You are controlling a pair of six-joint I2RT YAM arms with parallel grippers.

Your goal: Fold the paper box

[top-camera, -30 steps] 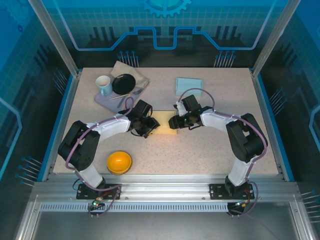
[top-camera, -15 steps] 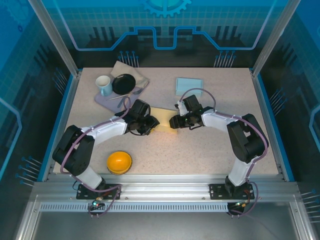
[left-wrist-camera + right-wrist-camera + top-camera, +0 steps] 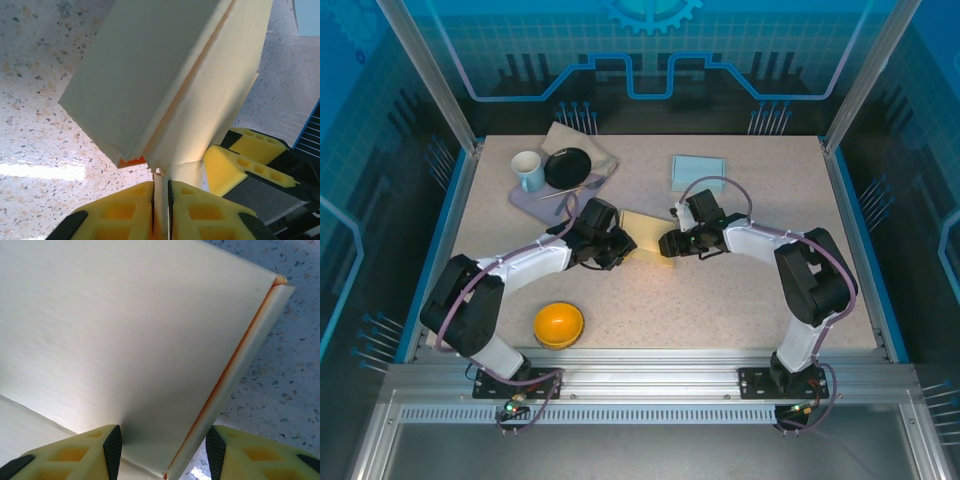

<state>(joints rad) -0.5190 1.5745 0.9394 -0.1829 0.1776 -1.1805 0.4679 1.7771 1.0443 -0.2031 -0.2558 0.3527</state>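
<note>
paper box (image 3: 125, 330) in right hand (image 3: 160, 445), its flap in left hand (image 3: 161, 197)

Seen from above, only the ends of the paper box (image 3: 642, 234) are covered by the left gripper (image 3: 611, 245) and the right gripper (image 3: 672, 243); most of it is left visible between them. At both wrists the box is cut off by the picture edges, and the fingers by the bottom edge. Whether the box is pressed by the right gripper's pads cannot be told.

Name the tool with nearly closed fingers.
The left tool: its fingers pinch a flap of the paper box, while those of the right tool stand apart around it.
</note>
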